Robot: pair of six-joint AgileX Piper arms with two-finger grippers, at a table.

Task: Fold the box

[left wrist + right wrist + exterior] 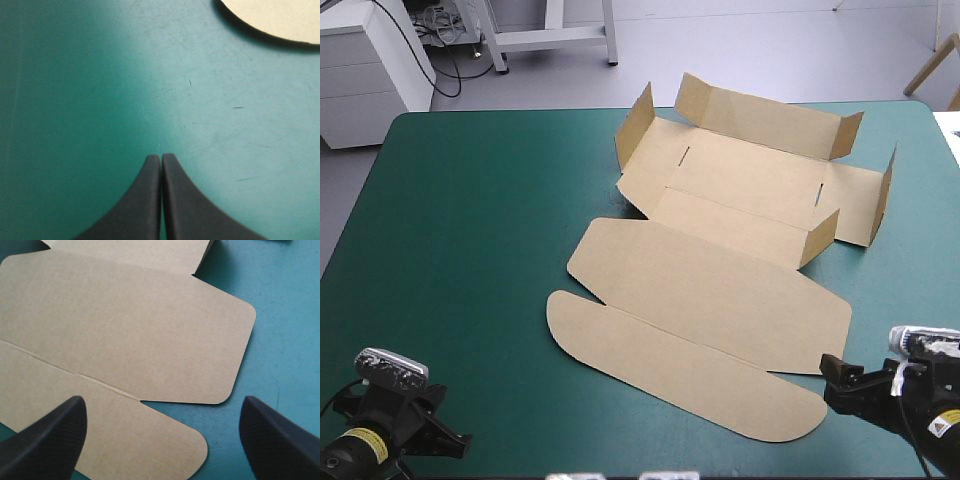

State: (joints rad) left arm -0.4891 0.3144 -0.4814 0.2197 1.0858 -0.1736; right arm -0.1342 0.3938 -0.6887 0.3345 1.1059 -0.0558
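The brown box (720,260) lies as a cut sheet in the middle of the teal-green table, its far part with several short walls raised and its lid panels flat toward me. My left gripper (450,440) rests at the near left corner, shut, with only a rounded corner of the box (280,20) ahead of its fingertips (161,157). My right gripper (832,385) sits at the near right, open, just beside the rounded near flap. Its wrist view shows the flat lid panels of the box (125,325) ahead of the gripper (162,412), nothing between the fingers.
Bare teal-green cover (450,230) spreads over the left third of the table. The table's right edge (945,150) runs close past the box's raised end wall.
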